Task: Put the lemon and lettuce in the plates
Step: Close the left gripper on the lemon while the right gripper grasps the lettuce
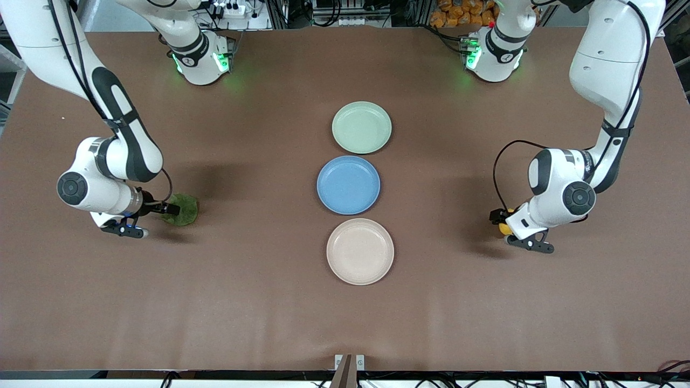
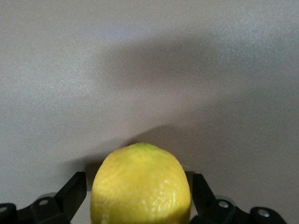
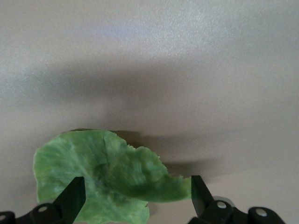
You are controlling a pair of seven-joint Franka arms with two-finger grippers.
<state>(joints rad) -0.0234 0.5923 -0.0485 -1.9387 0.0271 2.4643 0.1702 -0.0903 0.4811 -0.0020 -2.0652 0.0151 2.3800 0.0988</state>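
In the front view, a brown worktop (image 1: 215, 302) carries mint, blue and cream plates (image 1: 361, 127) at centre frame.

In the left wrist view, the lemon (image 2: 141, 184) is flanked by the left gripper (image 2: 140, 196), spread wide.

In the right wrist view, the lettuce (image 3: 103, 179) is straddled by the wide right gripper (image 3: 138, 198).
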